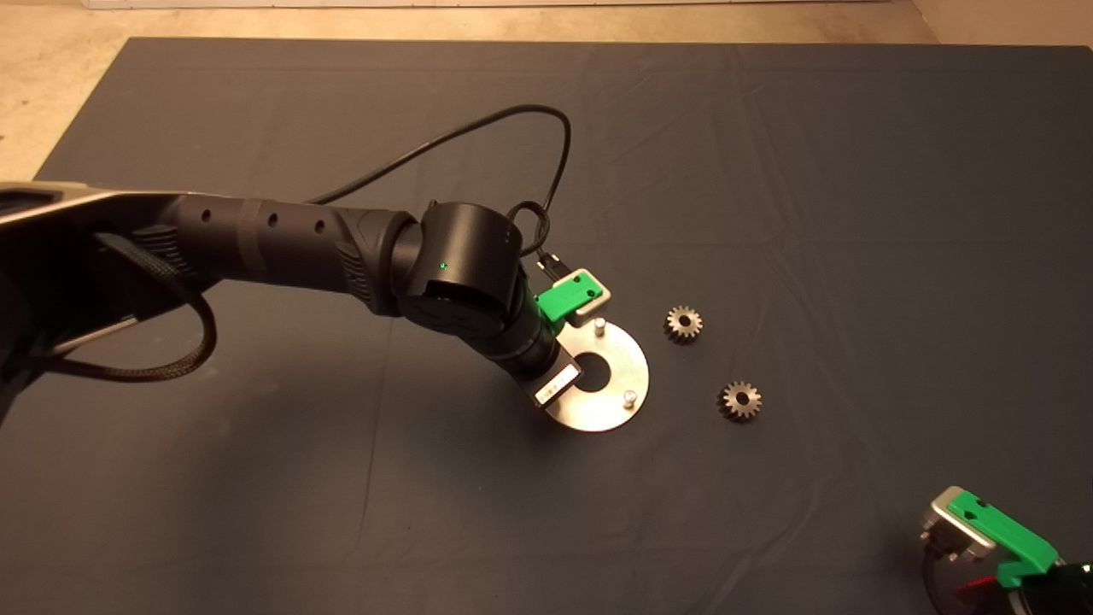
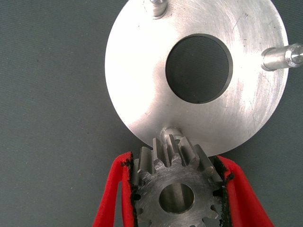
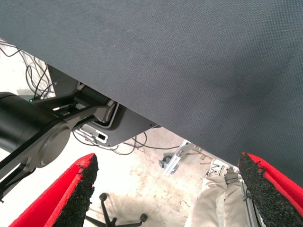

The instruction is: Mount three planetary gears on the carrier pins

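My left gripper (image 2: 177, 182) is shut on a planetary gear (image 2: 177, 189), its red fingers (image 2: 116, 194) pressing the teeth on both sides. The gear hangs just above the carrier pin (image 2: 169, 133) at the near rim of the shiny disc (image 2: 142, 75). In the wrist view, two other carrier pins (image 2: 284, 56) stand bare on the disc. From above, the left arm covers the disc's (image 1: 619, 367) left part, and two pins (image 1: 629, 397) show. Two loose planetary gears (image 1: 683, 323) lie on the mat right of the disc, the second gear (image 1: 740, 400) closer to the front. My right gripper (image 1: 990, 534) waits at the lower right, open.
The dark mat (image 1: 768, 171) covers the table. A black cable (image 1: 478, 128) loops above the left arm. In the right wrist view, the floor beyond the mat shows a chair base (image 3: 113, 215) and a person's legs (image 3: 222, 198).
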Tool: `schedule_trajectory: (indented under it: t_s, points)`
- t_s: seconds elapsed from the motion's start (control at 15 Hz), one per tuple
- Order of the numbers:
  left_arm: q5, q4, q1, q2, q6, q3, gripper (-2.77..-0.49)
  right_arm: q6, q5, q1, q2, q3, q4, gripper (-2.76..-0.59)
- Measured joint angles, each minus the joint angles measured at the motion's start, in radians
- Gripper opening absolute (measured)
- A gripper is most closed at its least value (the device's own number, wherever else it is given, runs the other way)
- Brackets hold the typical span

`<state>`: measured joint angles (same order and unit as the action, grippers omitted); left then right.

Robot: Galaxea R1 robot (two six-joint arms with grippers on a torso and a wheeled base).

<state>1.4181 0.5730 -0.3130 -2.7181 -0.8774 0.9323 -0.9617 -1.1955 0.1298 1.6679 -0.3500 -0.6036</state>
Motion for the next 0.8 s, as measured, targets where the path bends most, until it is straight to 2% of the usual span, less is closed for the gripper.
schedule_trajectory:
  t_s: [0.33,0.47,0.6,0.67,0.8]
  points:
    - [-0.002,0.012,0.003,-0.003,-0.001,0.007,-2.6,0.0,0.0,0.0,0.0,0.0,0.0,-1.16]
    - [-0.016,0.012,0.004,-0.007,-0.01,0.007,-2.6,0.0,0.001,0.0,0.0,0.0,0.0,-1.16]
    - [-0.028,0.021,0.017,-0.011,-0.016,0.007,-2.61,0.0,0.002,0.0,0.0,0.0,0.0,-1.16]
    - [-0.035,0.028,0.031,-0.01,-0.02,0.007,-2.61,0.0,0.003,0.0,0.0,0.0,0.0,-1.16]
    - [-0.036,0.031,0.05,-0.01,-0.027,0.008,-2.61,0.0,0.003,0.0,0.0,0.0,0.0,-1.16]
